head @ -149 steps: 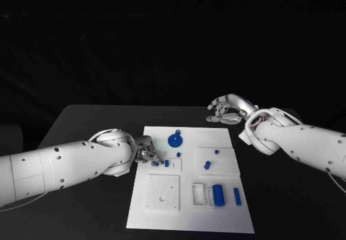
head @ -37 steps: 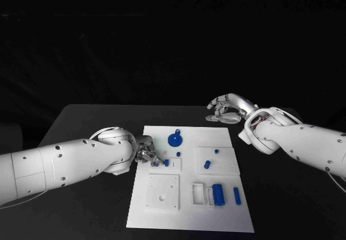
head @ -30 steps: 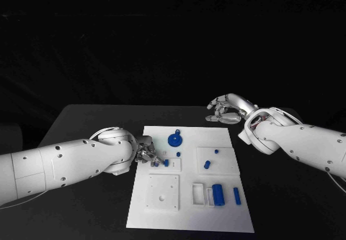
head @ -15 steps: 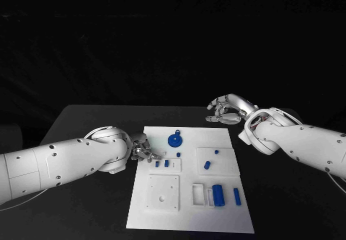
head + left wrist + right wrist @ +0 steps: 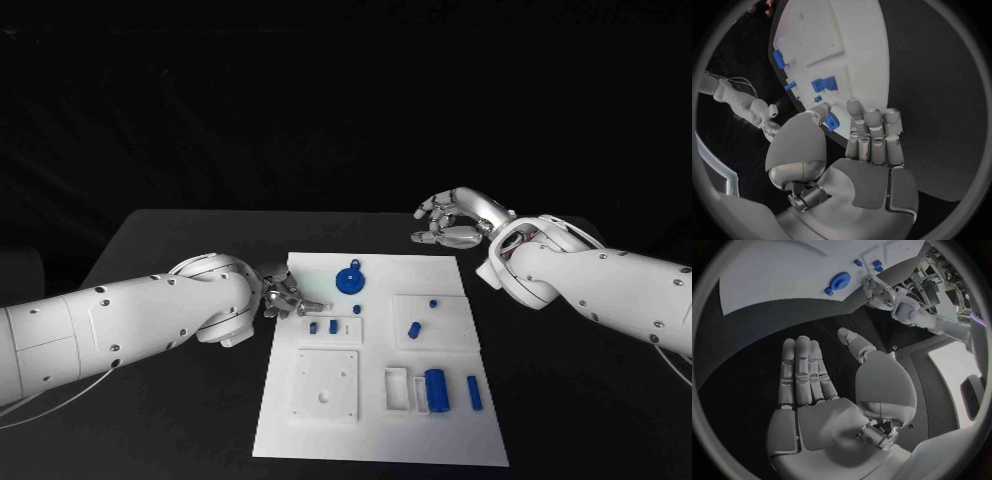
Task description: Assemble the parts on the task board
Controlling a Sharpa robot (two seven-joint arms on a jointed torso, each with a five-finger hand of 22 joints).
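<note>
Drawing back from the small blue parts [image 5: 831, 121] at the task board's [image 5: 378, 440] left edge, left hand [image 5: 284, 298] empty and right hand [image 5: 459, 220] idle.

Head view: the left hand sits left of centre, just at the board's left rim, fingers bunched; the right hand hovers upper right, beyond the board's far corner, fingers loosely curled on nothing. A round blue piece [image 5: 348, 280] lies in the upper middle of the board, short pegs mid-board, a blue cylinder [image 5: 436, 389] lower right.
Left wrist view: at centre, the thumb and a fingertip hold nothing over the board's rim.
Right wrist view: the palm lies flat and spread, holding nothing; the board shows at the top.
Each small blue part looks like light, rigid, smooth plastic, likely slippery, so a fingertip pinch across its flat sides seems best.
</note>
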